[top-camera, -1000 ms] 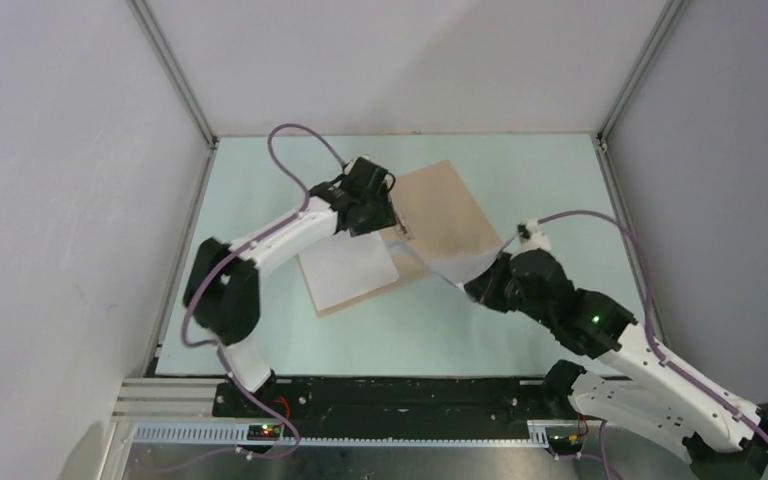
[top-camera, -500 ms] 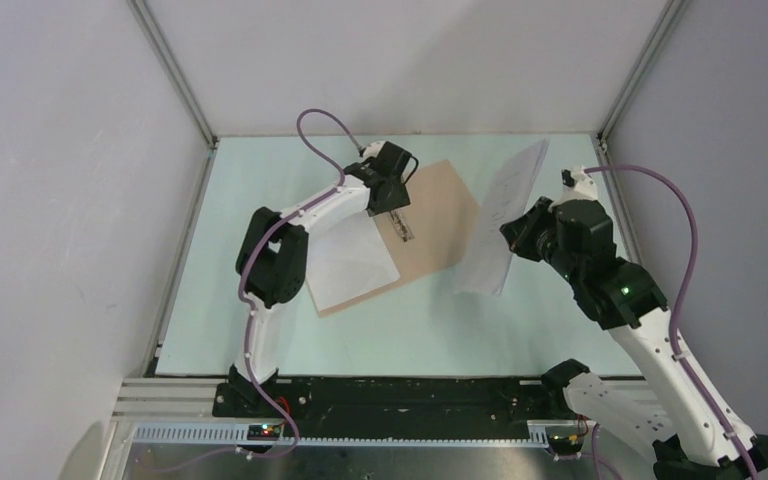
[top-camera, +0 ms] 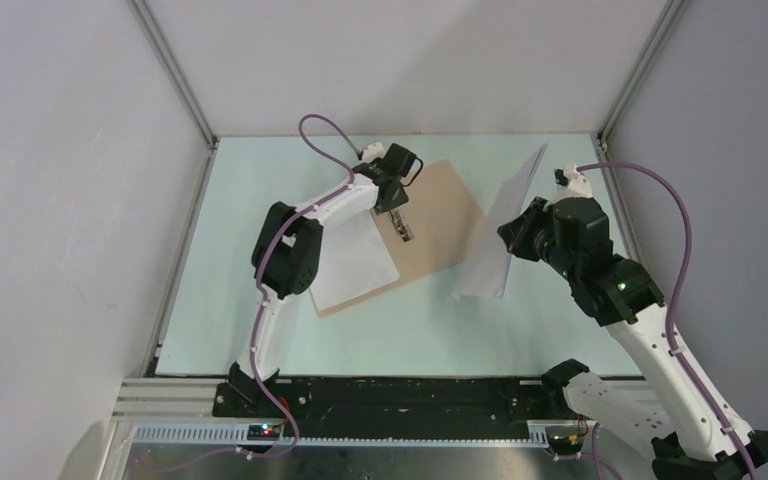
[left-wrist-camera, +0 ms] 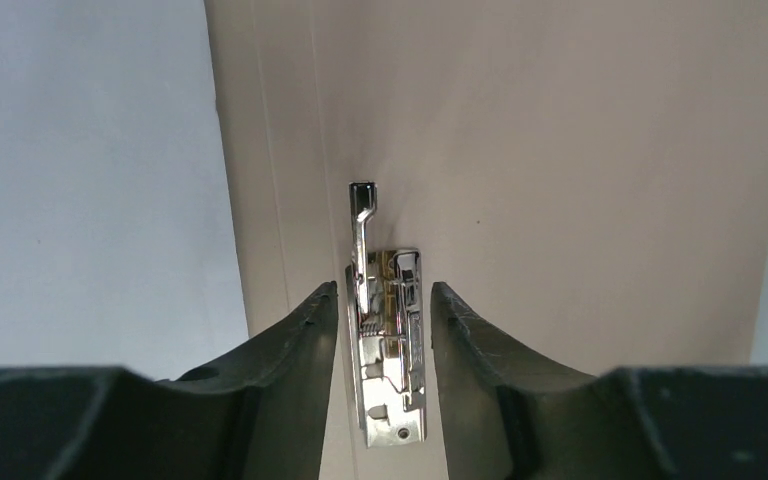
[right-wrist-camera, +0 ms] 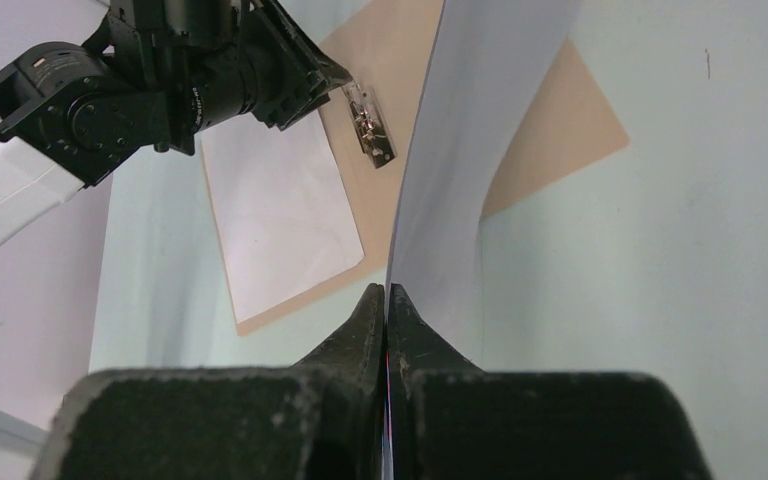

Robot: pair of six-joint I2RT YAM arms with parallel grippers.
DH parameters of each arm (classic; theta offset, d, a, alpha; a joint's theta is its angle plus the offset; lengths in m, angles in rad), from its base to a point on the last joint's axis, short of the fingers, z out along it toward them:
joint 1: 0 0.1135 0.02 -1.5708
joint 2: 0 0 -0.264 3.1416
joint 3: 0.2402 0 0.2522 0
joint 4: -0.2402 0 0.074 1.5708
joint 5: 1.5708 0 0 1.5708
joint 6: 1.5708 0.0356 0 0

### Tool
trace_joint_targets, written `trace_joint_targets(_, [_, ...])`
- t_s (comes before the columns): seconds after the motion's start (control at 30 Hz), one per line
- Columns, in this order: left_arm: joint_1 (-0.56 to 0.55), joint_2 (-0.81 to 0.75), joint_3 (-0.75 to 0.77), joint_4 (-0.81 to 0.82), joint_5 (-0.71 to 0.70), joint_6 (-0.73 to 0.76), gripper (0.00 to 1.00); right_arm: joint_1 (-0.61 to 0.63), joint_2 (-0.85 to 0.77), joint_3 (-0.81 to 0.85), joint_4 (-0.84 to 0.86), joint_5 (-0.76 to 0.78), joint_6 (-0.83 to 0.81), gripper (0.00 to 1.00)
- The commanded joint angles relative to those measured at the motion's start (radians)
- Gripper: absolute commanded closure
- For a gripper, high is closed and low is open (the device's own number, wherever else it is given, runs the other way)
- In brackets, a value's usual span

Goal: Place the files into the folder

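Toward 11 o'clock on the counter [top-camera: 260, 200]: left tool [left-wrist-camera: 385, 295] partly open, straddling the metal clip [left-wrist-camera: 392, 380] on the spine of the folder [top-camera: 445, 215], with slim gaps either side and nothing clamped. Lies open and flat, tan, around mid-counter. At 3 o'clock from the folder: paper sheets [top-camera: 505, 215] standing on edge, slightly bowed. Pinches one edge of them in the fully closed right tool [right-wrist-camera: 387, 295].
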Motion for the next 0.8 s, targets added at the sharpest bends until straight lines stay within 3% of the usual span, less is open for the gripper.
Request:
trace_joint_targets(0.0, [0.028, 0.017, 0.043, 0.008, -0.065, -0.068, 0.58, -0.005, -0.031, 0.049, 0.002, -0.007, -0.023, 1.00])
trace_joint_targets(0.77, [0.072, 0.152, 0.172, 0.007, 0.069, -0.006, 0.65, -0.005, -0.019, 0.049, 0.008, -0.013, -0.031, 1.00])
